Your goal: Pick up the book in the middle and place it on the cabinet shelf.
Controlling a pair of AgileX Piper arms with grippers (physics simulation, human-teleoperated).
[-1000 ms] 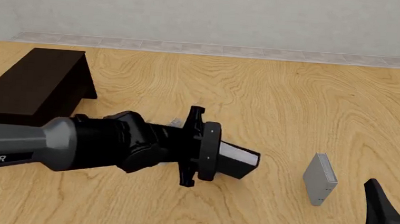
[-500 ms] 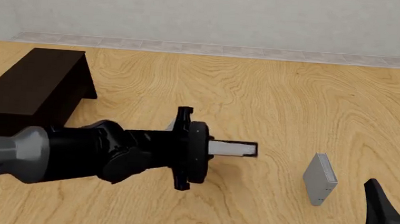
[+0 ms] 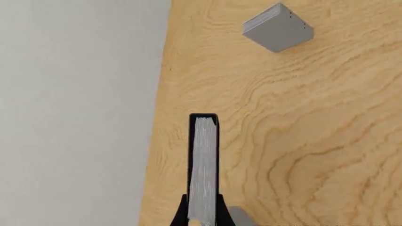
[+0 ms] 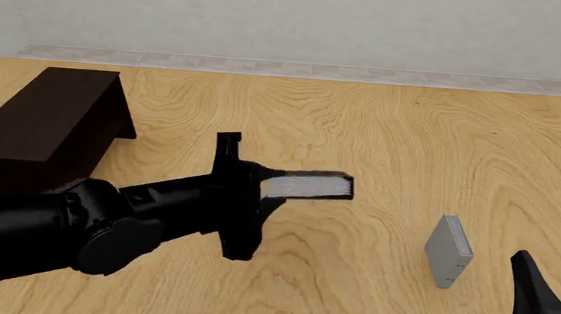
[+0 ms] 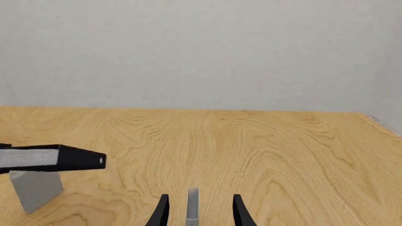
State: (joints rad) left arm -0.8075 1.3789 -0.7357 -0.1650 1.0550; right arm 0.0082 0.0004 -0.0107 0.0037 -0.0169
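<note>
- Left pincer (image 4: 258, 185) is clamped on the book (image 4: 308, 185), gripping one end. Book is in the air above the table (image 4: 381, 134), flat, most of its length sticking out past the fingers.
- Risk: end-grip on a thick hardback means a long lever. My guess is a fast swing toward the cabinet shelf (image 4: 41, 122) could make it droop or twist out of the grip.
- Risk: the cabinet shelf sits far left, beside the arm's own body. A low carry could clip the book's free end on the near corner.
- Right pincer (image 5: 196, 212) is parked low at the near right, fingers apart, gripping nothing. A thin grey book edge shows between its fingers; touching or not, can't tell.
- Grey book (image 4: 449, 250) stands on edge near the right pincer, well apart from the carry path. A second grey book (image 5: 35, 188) is hidden behind the arm in front view.
- Nothing sits between the book and the cabinet top.
</note>
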